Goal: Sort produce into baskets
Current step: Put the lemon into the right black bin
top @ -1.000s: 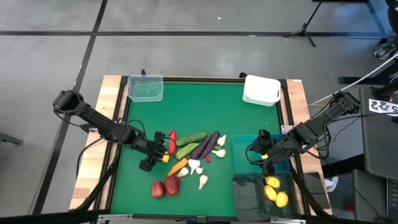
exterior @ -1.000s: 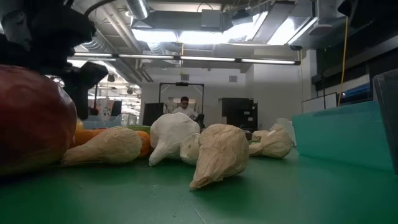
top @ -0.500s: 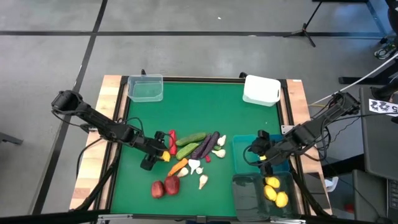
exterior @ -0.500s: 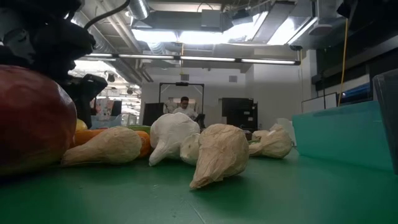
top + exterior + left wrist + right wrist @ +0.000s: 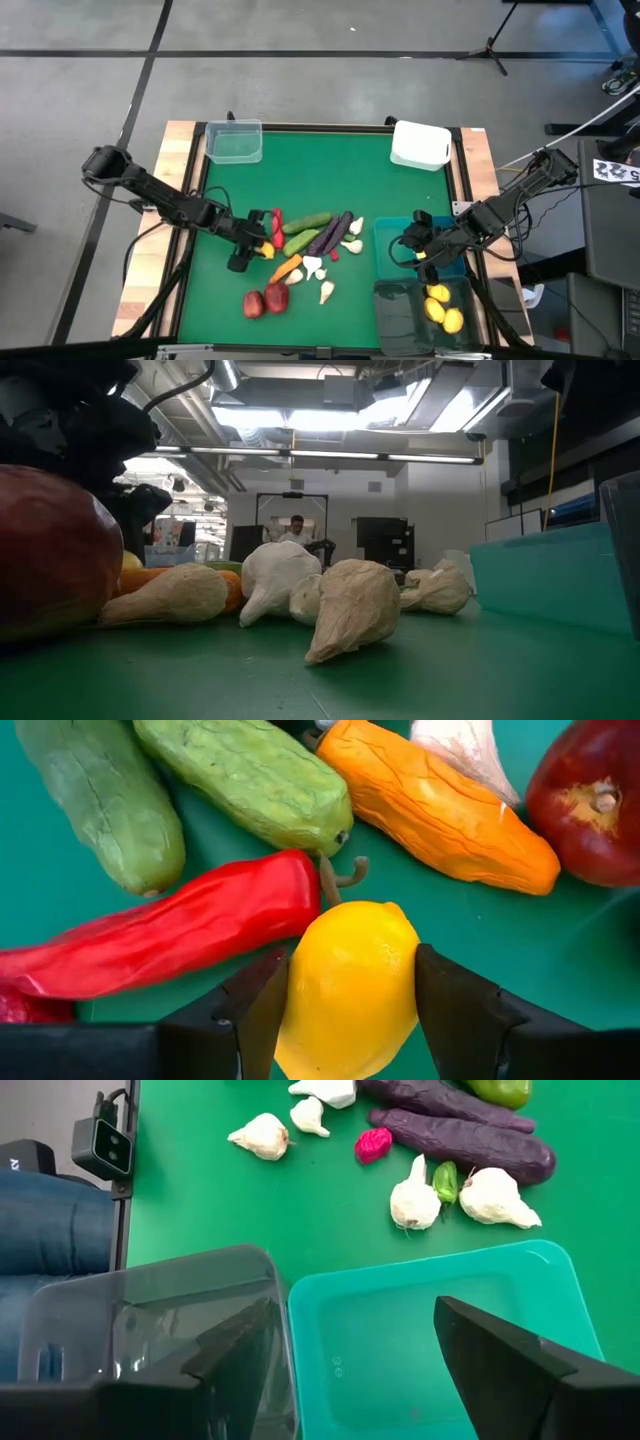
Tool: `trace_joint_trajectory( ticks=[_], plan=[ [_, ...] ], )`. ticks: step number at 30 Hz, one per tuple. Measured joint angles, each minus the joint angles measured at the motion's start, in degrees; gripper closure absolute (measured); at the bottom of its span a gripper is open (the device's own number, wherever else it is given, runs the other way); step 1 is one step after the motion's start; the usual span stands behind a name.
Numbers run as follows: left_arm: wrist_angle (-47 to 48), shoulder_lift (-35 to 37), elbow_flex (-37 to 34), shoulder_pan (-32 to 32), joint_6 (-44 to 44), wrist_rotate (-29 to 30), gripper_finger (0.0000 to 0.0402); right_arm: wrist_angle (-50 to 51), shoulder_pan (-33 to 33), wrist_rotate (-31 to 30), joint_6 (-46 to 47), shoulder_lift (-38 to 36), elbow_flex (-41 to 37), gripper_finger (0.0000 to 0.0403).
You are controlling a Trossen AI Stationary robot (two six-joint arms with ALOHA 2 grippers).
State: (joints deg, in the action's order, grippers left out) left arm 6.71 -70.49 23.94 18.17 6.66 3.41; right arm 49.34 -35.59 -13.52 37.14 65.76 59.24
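No readable writing shows on any basket or piece of produce.

The green table (image 5: 380, 195) carries four countable bins in the high view: a clear bin (image 5: 234, 141) and a white bin (image 5: 420, 144) at the far corners, a teal bin (image 5: 400, 243) and a dark smoky bin (image 5: 420, 312) at the right, the last cut off by the picture's edge.

Three lemons (image 5: 442, 311) lie in the smoky bin.

In the central pile are two cucumbers (image 5: 305, 222), two eggplants (image 5: 330, 235), two dark red round fruits (image 5: 265, 299), one carrot (image 5: 286, 268), a red pepper (image 5: 170, 935), and several garlic bulbs (image 5: 414, 1202), hard to count.

The left gripper (image 5: 345, 995) is clamped on a lemon (image 5: 350, 985) beside the pepper.

The right gripper (image 5: 355, 1350) hangs spread wide over the teal bin, holding nothing.
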Motion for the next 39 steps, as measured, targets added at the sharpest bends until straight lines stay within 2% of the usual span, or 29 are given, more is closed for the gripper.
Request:
trace_joint_trajectory(
  ticks=[6, 12, 15, 17, 21, 26, 30, 33, 36, 39],
  plan=[
    [1.7, 1.5, 2.6, -0.9, 2.5, 0.9, 0.0206, -0.3, 0.0, -1.1, -2.5, 0.0, 0.0, 0.0127],
    [0.8, 3.6, 5.9, -0.9, 3.6, 5.4, 0.0206, -4.4, 0.0, -9.0, -9.4, 0.0, 0.0, 0.0127],
    [-0.7, 5.3, 7.7, -0.8, 3.7, 10.5, 0.0207, -8.3, -0.1, -14.1, -14.9, 0.0, 0.0, 0.0127],
    [-4.1, 6.6, 8.1, -0.9, 2.1, 14.6, 0.0207, -12.0, -0.1, -17.1, -19.4, 0.0, 0.0, 0.0127],
    [-18.6, 9.0, 8.3, -0.9, -4.4, 21.4, 0.0206, -20.3, 0.0, -19.5, -29.3, 0.0, 0.0, 0.0127],
    [-38.8, 9.2, 8.3, -0.9, -12.2, 23.4, 0.0206, -32.8, 0.0, -19.5, -43.0, 0.0, 0.0, 0.0127],
    [-49.1, 9.0, 8.4, -1.0, -14.5, 23.4, 0.0206, -43.7, 0.0, -18.4, -55.7, 0.0, 0.0, 0.0127],
    [-55.4, 9.0, 8.4, -1.1, -14.5, 22.3, 0.0206, -49.7, 1.6, -12.9, -62.1, 0.1, 0.0, 0.0127],
    [-59.8, 8.6, 8.4, -1.1, -14.5, 19.7, 0.0206, -53.8, 4.3, -6.5, -64.6, 0.6, 0.0, 0.0127],
    [-64.0, 7.5, 8.4, -1.1, -14.5, 17.4, 0.0206, -57.7, 8.1, -4.1, -65.8, 2.2, 0.1, 0.0127]
  ],
)
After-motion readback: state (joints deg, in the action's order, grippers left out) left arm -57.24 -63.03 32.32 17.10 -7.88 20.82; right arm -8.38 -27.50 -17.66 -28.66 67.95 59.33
